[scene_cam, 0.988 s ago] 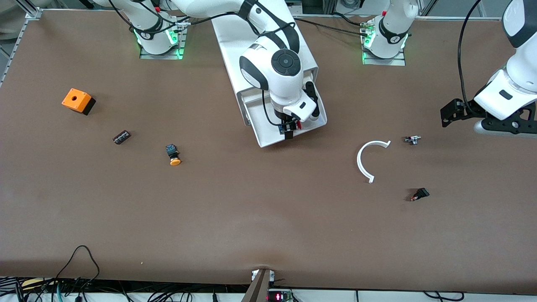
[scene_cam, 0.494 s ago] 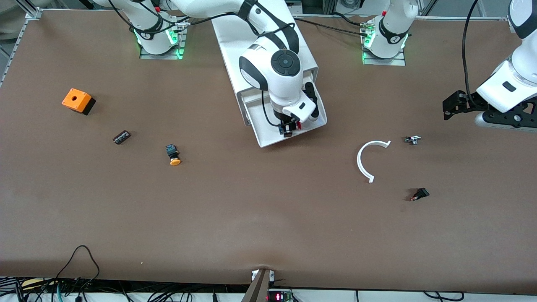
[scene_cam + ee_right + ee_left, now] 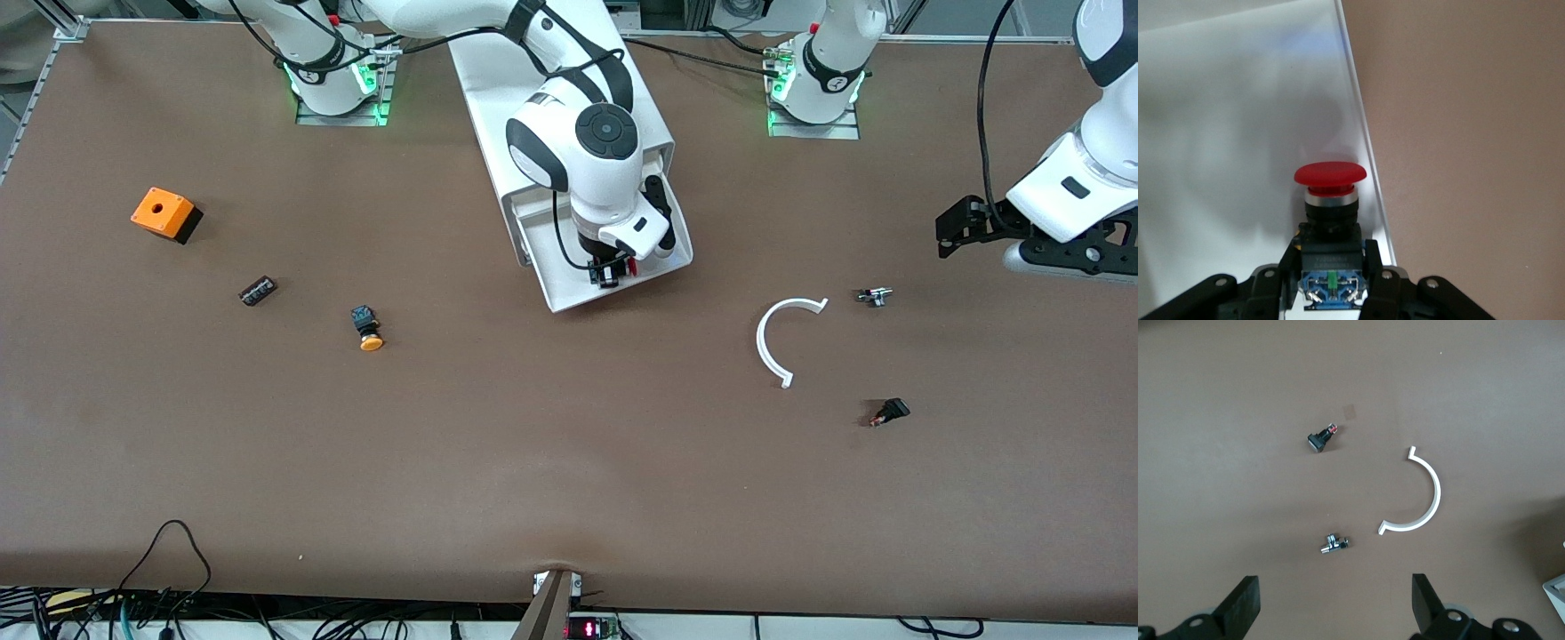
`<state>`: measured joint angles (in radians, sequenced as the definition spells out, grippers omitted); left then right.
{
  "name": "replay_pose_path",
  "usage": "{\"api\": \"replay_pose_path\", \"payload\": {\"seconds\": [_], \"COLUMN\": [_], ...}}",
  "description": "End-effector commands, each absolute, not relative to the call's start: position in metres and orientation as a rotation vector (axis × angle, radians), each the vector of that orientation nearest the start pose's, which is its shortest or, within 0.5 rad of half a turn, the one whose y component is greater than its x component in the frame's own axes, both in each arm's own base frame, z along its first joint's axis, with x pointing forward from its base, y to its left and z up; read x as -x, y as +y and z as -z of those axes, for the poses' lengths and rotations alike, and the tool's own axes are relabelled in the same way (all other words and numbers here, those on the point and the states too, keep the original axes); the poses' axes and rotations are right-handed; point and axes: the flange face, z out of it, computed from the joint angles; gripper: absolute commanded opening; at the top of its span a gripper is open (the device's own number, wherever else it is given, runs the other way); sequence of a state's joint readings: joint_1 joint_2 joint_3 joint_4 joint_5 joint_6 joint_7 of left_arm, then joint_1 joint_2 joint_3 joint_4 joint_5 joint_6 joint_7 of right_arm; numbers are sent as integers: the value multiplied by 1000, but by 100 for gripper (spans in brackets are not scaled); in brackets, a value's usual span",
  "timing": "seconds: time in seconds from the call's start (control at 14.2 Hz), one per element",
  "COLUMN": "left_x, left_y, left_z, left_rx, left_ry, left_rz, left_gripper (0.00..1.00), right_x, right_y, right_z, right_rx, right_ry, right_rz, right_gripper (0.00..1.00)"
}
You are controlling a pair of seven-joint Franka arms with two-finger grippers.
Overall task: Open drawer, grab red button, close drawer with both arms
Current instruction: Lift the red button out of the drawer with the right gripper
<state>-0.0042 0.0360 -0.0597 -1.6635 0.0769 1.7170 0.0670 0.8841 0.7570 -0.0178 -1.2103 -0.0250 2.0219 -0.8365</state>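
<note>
Orange cube with a hole [image 3: 164, 214], upper left of frame. Small dark connector [image 3: 258, 291] and orange-capped button [image 3: 365, 328] lower down. White half-ring [image 3: 781, 339] right of centre; metal fitting [image 3: 874, 296], black switch [image 3: 890, 412] nearby.

No legible text, label, brand, number or sign on anything in these views

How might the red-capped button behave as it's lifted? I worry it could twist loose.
The right gripper clamps the button by its blocky body, so flat faces probably resist twisting. The wide cap likely makes it top-heavy. It looks rigid and light over the drawer.
</note>
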Motion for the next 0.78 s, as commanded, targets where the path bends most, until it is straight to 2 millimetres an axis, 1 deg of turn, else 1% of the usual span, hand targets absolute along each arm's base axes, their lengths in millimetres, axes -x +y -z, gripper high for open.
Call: {"api": "replay_pose_path", "payload": {"seconds": [0.0,0.21,0.42,0.49,0.56,0.71], "left_x": [-583,-585,-584,-583,-583,-583], "left_y": [-32,-34,-34,-33,-34,-34], "left_z": [-570,-569,-568,-567,-567,-567], "left_rx": [3058,3057,3059,3061,3062,3062], "left_ry": [236,239,239,240,240,240], "left_rz": [47,54,38,33,33,33], "left_gripper": [100,100,100,100,100,100], "right_x": [-488,-487,-487,-488,-489,-492], "right_y": [582,584,585,587,588,584], "right_z": [-337,-337,-341,-353,-371,-392], "right_rx": [-2009,-2009,-2011,-2009,-2013,-2015], "right_ry": [2338,2338,2338,2339,2335,2325], "right_rz": [-85,-85,-99,-132,-173,-215], "right_gripper": [23,17,17,17,16,15]}}
